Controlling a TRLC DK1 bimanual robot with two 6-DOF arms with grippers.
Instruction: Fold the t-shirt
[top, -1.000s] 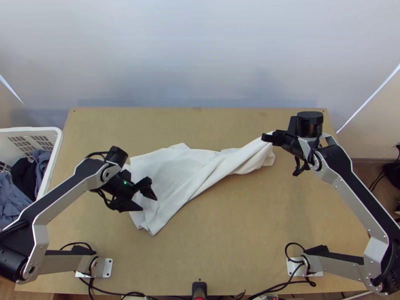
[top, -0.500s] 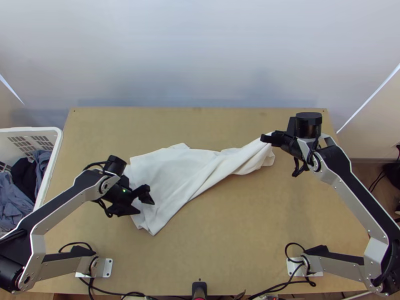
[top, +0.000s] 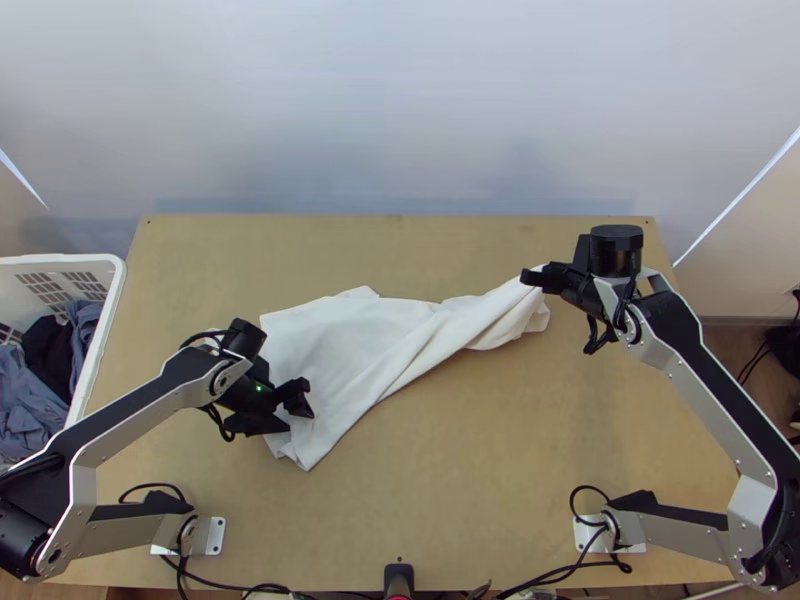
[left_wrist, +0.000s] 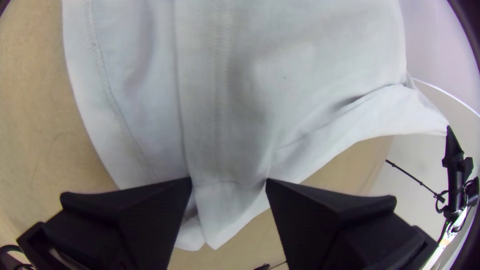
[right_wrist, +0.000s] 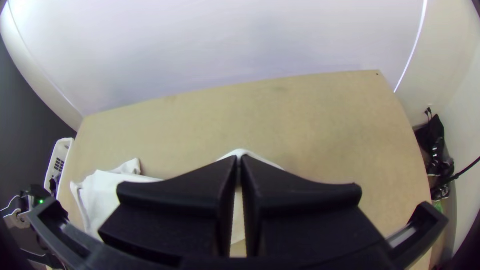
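Two arm bases stood nearest on the one table (top: 480, 480), at eight and four o'clock from its middle. Farther in, toward nine o'clock, the left gripper (top: 298, 420) had its two fingers parted, released, over the near end of the single white t-shirt (top: 350, 340). That cloth lay loosely spread there, then narrowed in folds toward one o'clock, where the right gripper (top: 529, 277) was clenched, grasping its far end. Near ten o'clock, one white basket (top: 60, 260) held dark and blue-grey clothes (top: 45, 350).
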